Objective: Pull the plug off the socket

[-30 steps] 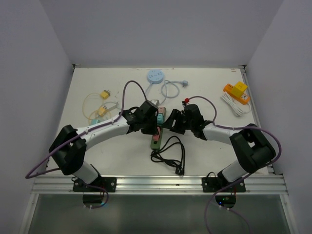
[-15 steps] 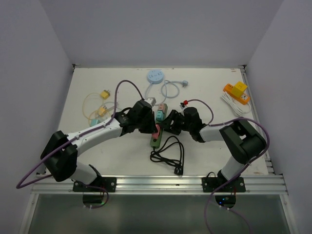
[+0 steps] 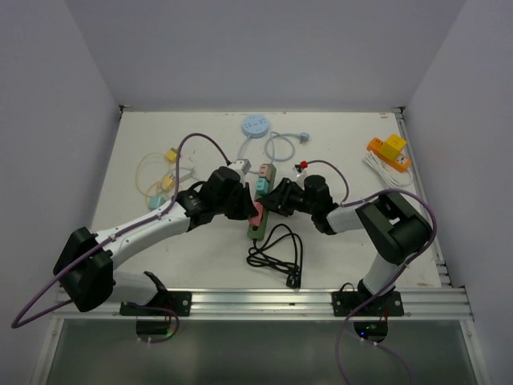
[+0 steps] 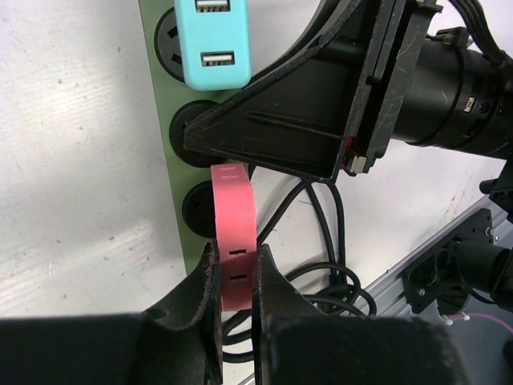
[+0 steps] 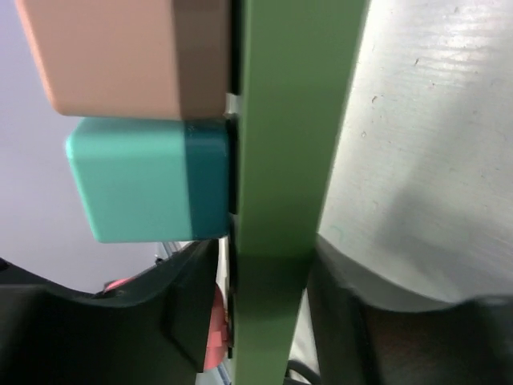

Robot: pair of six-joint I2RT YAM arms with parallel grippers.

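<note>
Our left pincer [image 4: 236, 261] pinches the pink plug [image 4: 232, 204] at bottom middle, sticking out of the green strip [image 4: 175, 170]; our right pincer [image 5: 266, 277] sits around that strip, and we cannot tell if it squeezes.

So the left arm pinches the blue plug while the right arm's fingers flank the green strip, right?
No: the left gripper pinches the pink plug, not the blue plug, as the left wrist view shows. The right gripper does flank the green strip.
</note>
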